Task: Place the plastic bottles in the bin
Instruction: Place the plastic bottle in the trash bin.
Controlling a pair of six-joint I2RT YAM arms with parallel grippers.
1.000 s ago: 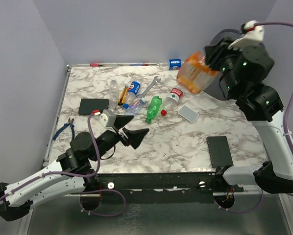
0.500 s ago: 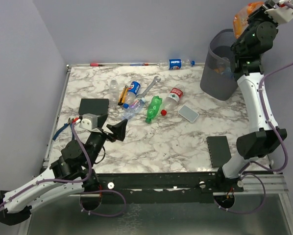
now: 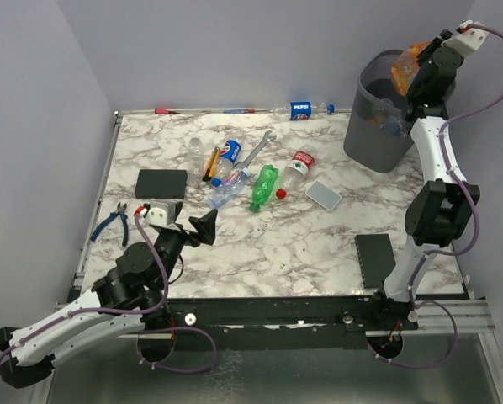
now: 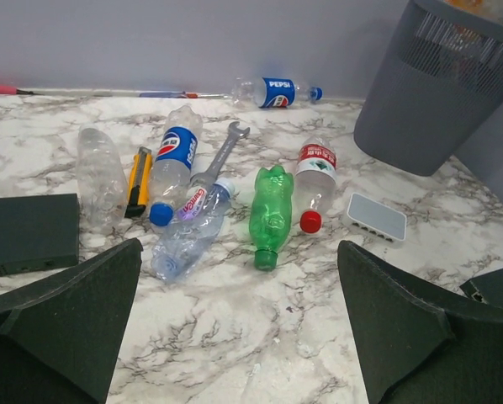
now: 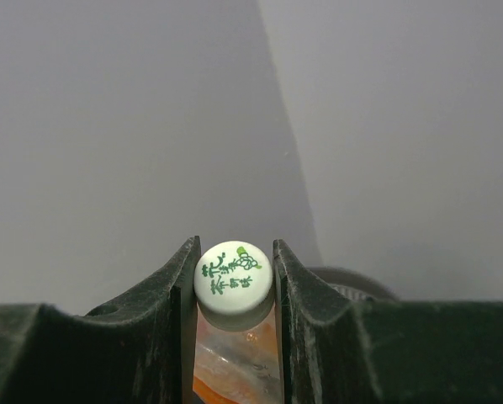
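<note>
I have my right gripper (image 3: 417, 69) high over the bin (image 3: 374, 139), clamped on an orange bottle (image 3: 405, 62) that hangs tilted above the middle of the bin's opening. Just left of the bin, a Pepsi bottle (image 3: 301, 108) lies at the back edge of the counter (image 3: 302, 244). Farther left and nearer me lie a red-labelled bottle (image 3: 299, 166) and a green bottle (image 3: 265, 187). My left gripper (image 3: 205, 227) hovers far left of the bin.
</note>
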